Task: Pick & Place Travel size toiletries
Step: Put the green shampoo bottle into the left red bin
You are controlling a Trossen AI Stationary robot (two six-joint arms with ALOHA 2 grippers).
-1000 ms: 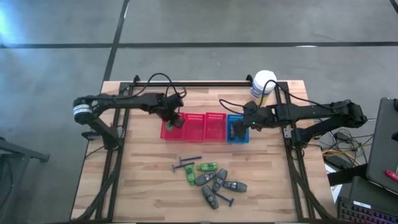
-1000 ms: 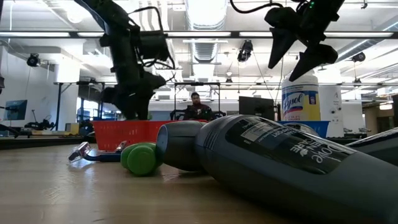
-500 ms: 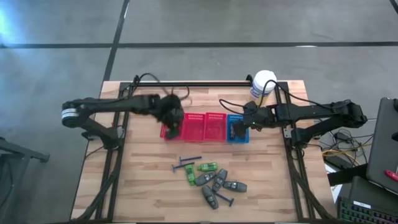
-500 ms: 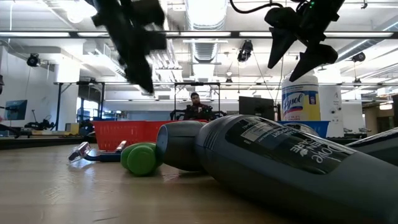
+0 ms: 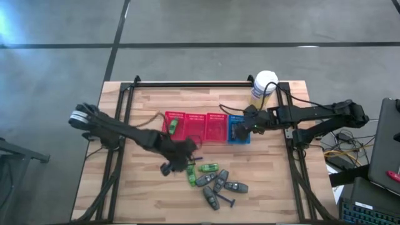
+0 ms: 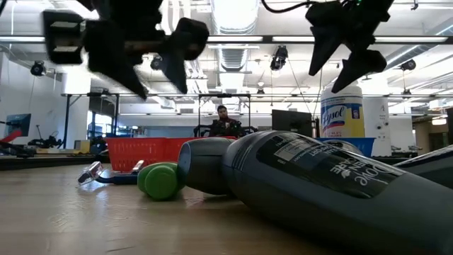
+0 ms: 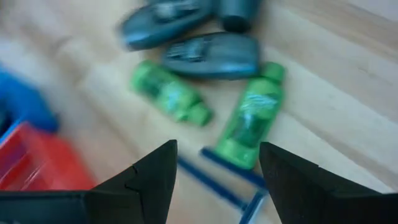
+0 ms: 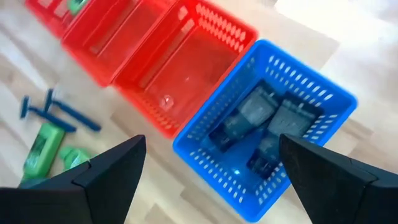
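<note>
The travel size toiletries lie loose near the table's front: green bottles (image 5: 209,167) (image 7: 252,121), grey tubes (image 5: 220,182) (image 7: 211,55) and thin blue-handled razors (image 7: 227,186). My left gripper (image 5: 181,159) (image 7: 217,149) hangs open just above the pile's left edge and touches nothing. My right gripper (image 5: 239,129) (image 8: 211,142) stands open above the blue basket (image 8: 267,143), which holds grey tubes (image 8: 249,118). A green item (image 8: 74,5) lies in the leftmost red basket (image 5: 175,123).
Three red baskets (image 5: 195,125) and the blue one stand in a row across the table's middle. A yellow canister with a white lid (image 5: 264,84) stands at the far right corner. Bare wood shows left of and in front of the pile.
My left gripper has swung from above the leftmost red basket toward the table's near edge and to the right, ending over the loose pile, and its wrist has rolled on the way. The right arm has kept still.
</note>
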